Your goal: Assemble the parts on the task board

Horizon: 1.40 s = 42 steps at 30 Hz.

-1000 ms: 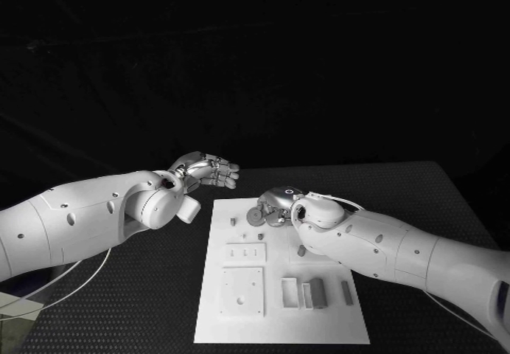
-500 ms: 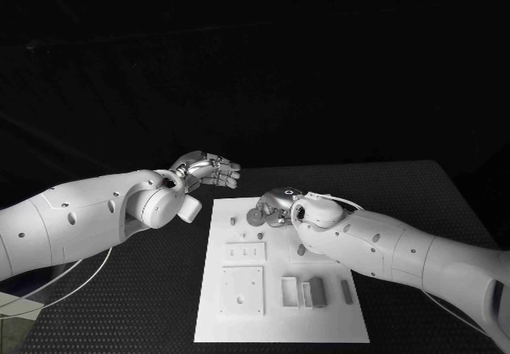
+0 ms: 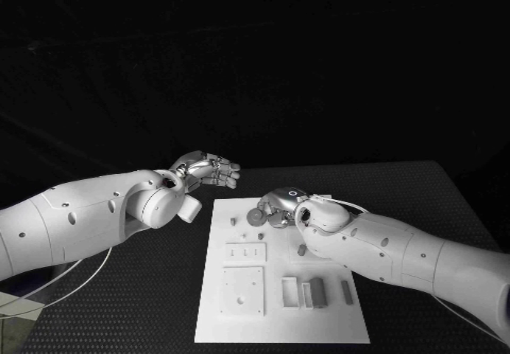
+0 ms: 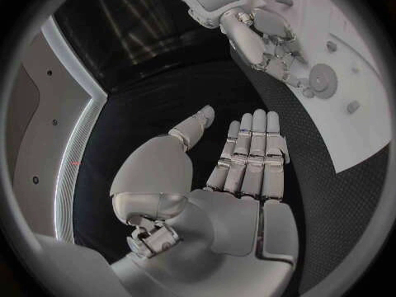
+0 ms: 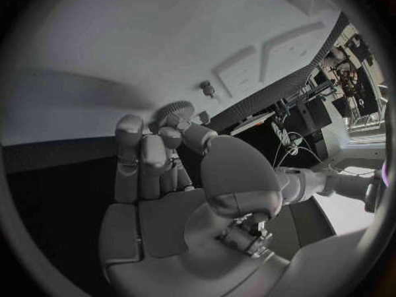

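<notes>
Looking from the left side of the head picture, the left hand point(image 3: 209, 171) hangs in the air above the black bench point(image 3: 127, 295), up and left of the task board point(image 3: 278, 324); its fingers are straight and close together, the thumb apart, and it holds nothing; in the middle of the frame the white board lies flat, with small grey parts on it; a round gear point(image 3: 257, 215) with little teeth sits near the board's top end; the right hand point(image 3: 279, 205) is right there, fingers bent down on the gear's edge; it looks like it touches or pinches the gear, but I cannot tell if it truly grips it; lower down lie some grey bars point(image 3: 317, 291) near the board's bottom right. To do this step well, I think the right hand should let go of the gear softly, leave it flat, and move away slowly so it does not slip.
</notes>
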Each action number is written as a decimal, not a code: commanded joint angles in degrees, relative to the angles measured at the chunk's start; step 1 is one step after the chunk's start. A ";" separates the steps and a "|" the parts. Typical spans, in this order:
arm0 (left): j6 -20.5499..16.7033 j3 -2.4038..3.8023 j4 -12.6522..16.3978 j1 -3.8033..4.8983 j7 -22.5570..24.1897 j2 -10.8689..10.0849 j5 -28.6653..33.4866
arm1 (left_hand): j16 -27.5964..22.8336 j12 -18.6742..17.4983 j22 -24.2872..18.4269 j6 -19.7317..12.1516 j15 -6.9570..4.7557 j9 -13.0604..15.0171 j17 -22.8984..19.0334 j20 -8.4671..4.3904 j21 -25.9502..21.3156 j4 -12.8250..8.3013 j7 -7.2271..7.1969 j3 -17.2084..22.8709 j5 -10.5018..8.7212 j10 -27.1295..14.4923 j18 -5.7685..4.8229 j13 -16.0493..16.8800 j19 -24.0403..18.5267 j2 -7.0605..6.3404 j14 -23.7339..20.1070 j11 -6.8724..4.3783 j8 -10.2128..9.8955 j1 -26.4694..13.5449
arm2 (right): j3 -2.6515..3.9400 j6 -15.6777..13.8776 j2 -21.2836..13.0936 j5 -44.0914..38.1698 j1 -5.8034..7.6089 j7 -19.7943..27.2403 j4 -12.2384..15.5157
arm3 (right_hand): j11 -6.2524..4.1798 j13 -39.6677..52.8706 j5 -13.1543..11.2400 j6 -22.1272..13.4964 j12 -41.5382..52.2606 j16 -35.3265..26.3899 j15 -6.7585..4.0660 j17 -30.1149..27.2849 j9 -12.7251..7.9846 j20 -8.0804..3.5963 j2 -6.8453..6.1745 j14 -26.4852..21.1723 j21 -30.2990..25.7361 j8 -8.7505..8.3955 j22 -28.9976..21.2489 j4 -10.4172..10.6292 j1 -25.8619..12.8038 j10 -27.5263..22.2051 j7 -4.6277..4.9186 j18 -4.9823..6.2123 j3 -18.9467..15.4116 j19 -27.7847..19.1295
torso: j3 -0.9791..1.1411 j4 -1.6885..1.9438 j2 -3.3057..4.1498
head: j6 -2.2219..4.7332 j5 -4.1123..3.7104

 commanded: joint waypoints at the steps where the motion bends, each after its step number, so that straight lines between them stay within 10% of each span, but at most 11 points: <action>1: -0.13 0.05 -0.60 0.11 0.60 -0.10 -0.16 | -0.38 -0.25 0.09 -0.40 0.34 0.08 0.09 0.32 -0.30 0.32 0.24 0.04 -0.34 -0.28 -0.60 0.05 -0.19 -0.40 0.21 0.22 -0.38 -0.15 | 0.25 -13.56 -1.31 -0.56 0.51 2.90 1.05 | 0.46 0.03 0.17 0.41 0.30 0.09 0.38 0.09 -0.10 -0.15 -0.98 0.17 0.27 0.26 1.16 -0.08 0.07 -0.15 0.17 3.85 0.44 0.28 | 0.08 -0.21 -0.01 | 0.15 0.11; 6: -0.23 0.05 -1.15 0.11 0.73 -0.38 -0.16 | -0.39 -0.25 0.10 -0.39 0.34 0.09 0.10 0.31 -0.30 0.31 0.24 0.05 -0.34 -0.27 -0.59 0.06 -0.19 -0.40 0.22 0.22 -0.38 -0.13 | 1.70 -23.05 -4.31 5.01 1.55 7.16 3.78 | 1.27 -0.52 0.15 0.39 -0.32 -0.42 1.16 -0.16 -0.12 0.01 -4.09 0.00 -0.04 0.29 0.84 2.15 -2.25 -0.20 1.02 3.74 -0.53 0.35 | 0.19 -0.63 -0.17 | 0.54 -0.02; 9: -0.11 0.04 -1.45 0.10 0.64 -0.23 -0.16 | -0.40 -0.24 0.10 -0.38 0.33 0.10 0.11 0.31 -0.31 0.30 0.23 0.05 -0.34 -0.26 -0.59 0.07 -0.18 -0.41 0.23 0.21 -0.37 -0.11 | 2.39 -22.66 -6.64 6.98 2.52 7.74 5.74 | 1.68 -0.86 0.16 0.51 -0.60 -0.58 1.58 -0.27 -0.11 0.01 -8.05 0.08 -0.24 0.35 0.67 4.13 -3.92 -0.06 1.47 3.85 -1.44 0.51 | 0.37 -0.90 -0.25 | 0.53 0.22; 16: -0.16 0.04 -2.48 0.09 0.71 -0.41 -0.15 | -0.42 -0.24 0.12 -0.46 0.34 0.10 0.13 0.32 -0.32 0.33 0.26 0.02 -0.35 -0.27 -0.59 0.08 -0.17 -0.49 0.24 0.22 -0.42 -0.16 | 2.70 -21.37 -10.54 9.66 3.95 9.78 7.34 | 2.40 -2.28 0.16 2.60 -2.30 -2.46 2.27 -1.15 0.31 -0.01 -10.22 -0.92 -1.84 1.45 0.17 5.33 -2.83 -1.06 2.17 3.85 -2.39 -0.95 | 0.71 -1.57 -0.49 | 0.75 0.50; 29: 0.12 -0.03 -2.29 -0.03 0.92 -0.98 -0.15 | -0.44 -0.19 0.17 -0.63 0.30 0.12 0.22 0.29 -0.34 0.31 0.32 0.10 -0.34 -0.20 -0.56 0.14 -0.10 -0.44 0.35 0.17 -0.52 0.00 | 2.70 -10.97 -19.15 13.84 4.14 14.61 10.82 | 2.11 -4.15 0.15 3.62 -3.95 -4.05 2.00 -1.74 0.43 0.69 -11.30 -1.80 -3.28 1.84 0.06 4.68 -0.96 -1.73 1.87 3.85 -3.67 -2.40 | 1.80 -2.75 -1.35 | 0.55 0.68; 38: 0.19 -0.05 -1.86 -0.11 0.85 -1.53 -0.15 | -0.46 -0.18 0.19 -0.71 0.29 0.12 0.26 0.28 -0.34 0.27 0.35 0.13 -0.34 -0.18 -0.55 0.16 -0.07 -0.44 0.38 0.16 -0.57 0.07 | 2.67 0.73 -21.68 11.34 4.15 13.61 9.76 | 2.25 -5.18 0.18 3.19 -5.29 -4.76 2.15 -1.78 0.44 1.08 -13.61 -3.02 -4.17 1.57 0.12 5.36 -1.48 -3.37 1.99 3.85 -4.43 -3.65 | 2.06 -3.15 -1.48 | 0.51 -0.19; 42: 0.26 -0.05 -1.73 -0.11 0.70 -1.48 -0.15 | -0.46 -0.18 0.19 -0.70 0.29 0.13 0.27 0.28 -0.34 0.26 0.35 0.12 -0.35 -0.18 -0.55 0.17 -0.06 -0.45 0.39 0.16 -0.57 0.08 | 2.63 1.11 -21.80 11.94 4.14 15.77 7.84 | 2.49 -5.90 0.15 2.18 -6.00 -4.89 2.36 -1.61 0.33 1.24 -14.91 -3.82 -4.49 1.03 0.31 5.47 -0.70 -3.97 2.24 3.85 -4.34 -4.29 | 1.99 -2.90 -1.34 | 0.77 -0.31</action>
